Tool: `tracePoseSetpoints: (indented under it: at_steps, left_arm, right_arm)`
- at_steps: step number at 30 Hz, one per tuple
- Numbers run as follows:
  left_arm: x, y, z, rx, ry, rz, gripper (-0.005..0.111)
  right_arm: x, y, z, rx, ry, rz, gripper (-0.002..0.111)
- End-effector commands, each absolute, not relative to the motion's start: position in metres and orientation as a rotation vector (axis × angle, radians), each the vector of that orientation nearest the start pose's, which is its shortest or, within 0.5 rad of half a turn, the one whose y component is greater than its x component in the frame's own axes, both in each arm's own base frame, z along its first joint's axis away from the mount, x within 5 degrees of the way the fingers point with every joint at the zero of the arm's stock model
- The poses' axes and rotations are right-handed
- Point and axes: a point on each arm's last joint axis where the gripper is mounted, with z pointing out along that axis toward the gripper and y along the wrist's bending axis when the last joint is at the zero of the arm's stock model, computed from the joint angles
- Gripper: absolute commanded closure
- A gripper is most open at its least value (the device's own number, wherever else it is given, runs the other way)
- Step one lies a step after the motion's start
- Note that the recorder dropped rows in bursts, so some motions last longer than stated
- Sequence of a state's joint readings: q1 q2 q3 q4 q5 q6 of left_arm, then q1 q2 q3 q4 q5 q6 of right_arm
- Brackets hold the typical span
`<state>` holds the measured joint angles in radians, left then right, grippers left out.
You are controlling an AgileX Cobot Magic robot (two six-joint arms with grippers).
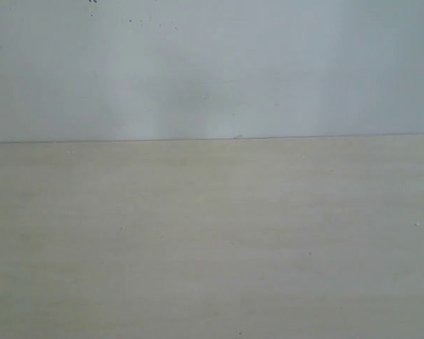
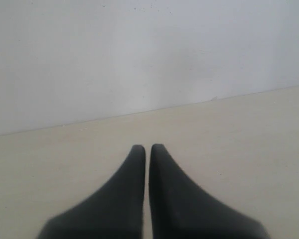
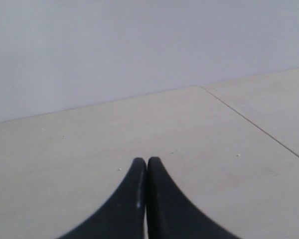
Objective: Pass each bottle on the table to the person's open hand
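Note:
No bottle shows in any view, and no hand either. The pale beige table [image 1: 212, 240] fills the lower half of the exterior view, with neither arm in that picture. In the left wrist view my left gripper [image 2: 148, 147] hangs over the table [image 2: 229, 139], its two black fingers nearly together with only a thin slit between them and nothing held. In the right wrist view my right gripper [image 3: 147, 160] is shut too, its tips touching above the table [image 3: 89, 149].
A plain grey-white wall [image 1: 212, 63] rises behind the table's far edge. A thin seam [image 3: 254, 124] runs across the tabletop in the right wrist view.

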<state>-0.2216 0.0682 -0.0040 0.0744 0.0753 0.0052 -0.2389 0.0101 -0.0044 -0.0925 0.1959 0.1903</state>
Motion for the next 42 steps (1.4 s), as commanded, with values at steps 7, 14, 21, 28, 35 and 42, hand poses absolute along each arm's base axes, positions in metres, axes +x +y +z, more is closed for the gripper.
tracePoseSetpoints:
  at_steps: [7,14,21,28,35,42]
  left_arm:
    - [0.060,-0.013,0.203,0.238,1.600,-0.104,0.103]
    - [0.060,-0.013,0.203,0.238,1.600,-0.104,0.103]
    - [0.060,-0.013,0.203,0.238,1.600,-0.104,0.103]
    - [0.060,-0.009,0.204,0.187,1.594,-0.056,0.103]
    - [0.061,0.001,0.204,0.053,1.605,0.074,0.103]
    - [0.060,0.008,0.204,-0.044,1.607,0.167,0.103]
  right_arm:
    - [0.055,-0.015,0.194,0.286,1.675,-0.127,0.108]
    - [0.055,-0.015,0.194,0.288,1.675,-0.125,0.108]
    - [0.055,-0.015,0.194,0.288,1.675,-0.125,0.108]
    - [0.055,-0.015,0.194,0.288,1.675,-0.125,0.108]
    - [0.055,-0.015,0.194,0.288,1.675,-0.125,0.108]
    - [0.055,-0.015,0.195,0.287,1.668,-0.125,0.108]
